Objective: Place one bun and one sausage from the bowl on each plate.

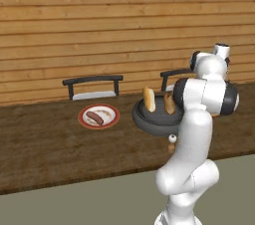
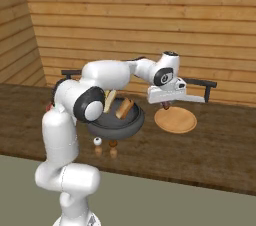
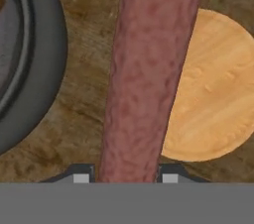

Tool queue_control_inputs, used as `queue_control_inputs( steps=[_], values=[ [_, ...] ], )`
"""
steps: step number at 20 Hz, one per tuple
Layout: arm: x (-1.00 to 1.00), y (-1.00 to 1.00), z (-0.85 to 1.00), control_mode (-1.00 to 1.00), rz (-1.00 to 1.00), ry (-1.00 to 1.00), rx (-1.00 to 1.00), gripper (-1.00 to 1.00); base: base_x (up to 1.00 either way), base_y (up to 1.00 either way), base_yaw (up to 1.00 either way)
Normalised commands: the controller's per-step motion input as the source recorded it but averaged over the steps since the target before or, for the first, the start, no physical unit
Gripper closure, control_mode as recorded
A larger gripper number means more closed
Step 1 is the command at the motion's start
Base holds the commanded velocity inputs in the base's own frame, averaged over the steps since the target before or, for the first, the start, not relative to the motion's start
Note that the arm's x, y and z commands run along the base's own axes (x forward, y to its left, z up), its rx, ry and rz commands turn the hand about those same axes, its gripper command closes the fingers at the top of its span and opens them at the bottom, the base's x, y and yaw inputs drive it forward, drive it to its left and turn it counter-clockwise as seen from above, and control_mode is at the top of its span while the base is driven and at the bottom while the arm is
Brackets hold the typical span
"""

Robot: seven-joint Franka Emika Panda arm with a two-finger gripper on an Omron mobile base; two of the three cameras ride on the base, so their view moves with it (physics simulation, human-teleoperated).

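My gripper (image 2: 166,102) is shut on a red-brown sausage (image 3: 146,74), which hangs between the fingertips (image 3: 82,178) above the wooden counter. It hovers over the gap between the dark bowl (image 3: 44,59) and a round tan wooden plate (image 3: 218,89), at that plate's near-left edge (image 2: 175,120). Two buns (image 1: 149,99) (image 1: 170,103) lean inside the bowl (image 1: 142,119). A white plate with a red-brown rim (image 1: 82,117) lies left of the bowl and holds another sausage (image 1: 94,117).
Two small shakers (image 2: 98,142) (image 2: 113,145) stand on the counter just in front of the bowl (image 2: 135,122). Dark chair backs (image 1: 92,80) (image 2: 200,84) rise behind the counter against the plank wall. The counter's front edge runs close to my base.
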Motion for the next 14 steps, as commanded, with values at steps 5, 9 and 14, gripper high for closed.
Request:
queue_control_inputs(
  steps=[5,9,14],
  values=[
    [0.46,-0.22,-0.49,-1.00,0.23,0.04,0.04,1.00,0.00,0.00,0.00],
    [0.03,-0.51,-0.52,-1.00,0.12,0.09,0.02,1.00,0.00,0.00,0.00],
    [0.03,-0.21,-0.39,-1.00,0.02,0.07,0.00,1.00,0.00,0.00,0.00]
  ],
)
